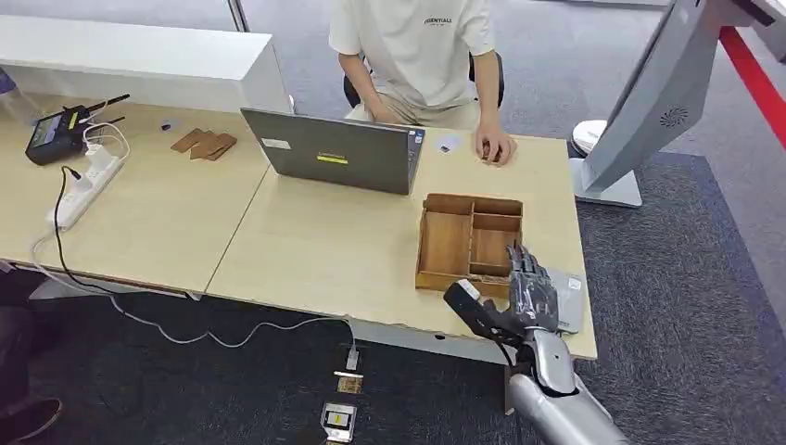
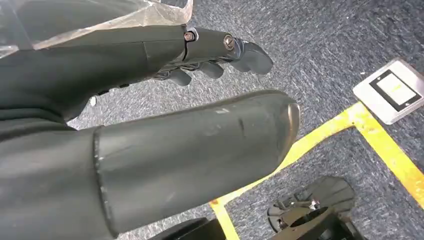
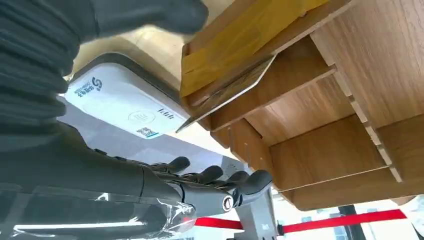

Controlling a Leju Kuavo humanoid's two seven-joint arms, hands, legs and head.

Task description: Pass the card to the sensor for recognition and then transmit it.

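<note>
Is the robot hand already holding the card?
No. The right robot hand holds nothing, fingers apart, while the card leans in the wooden tray.

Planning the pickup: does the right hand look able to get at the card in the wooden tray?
Probably yes. The right hand is open beside the tray, and the card leans out of a near compartment with nothing over it. The sensor lies close by.

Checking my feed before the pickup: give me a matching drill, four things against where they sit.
Things:
1. laptop
2. wooden tray
3. card reader
4. power strip

Places:
A. desk's far left, cabled
B. in front of the seated person
C. beside the tray, at the desk's near right corner
D. just ahead of the right hand

Pairs: 1-B, 2-D, 3-C, 4-A
</note>
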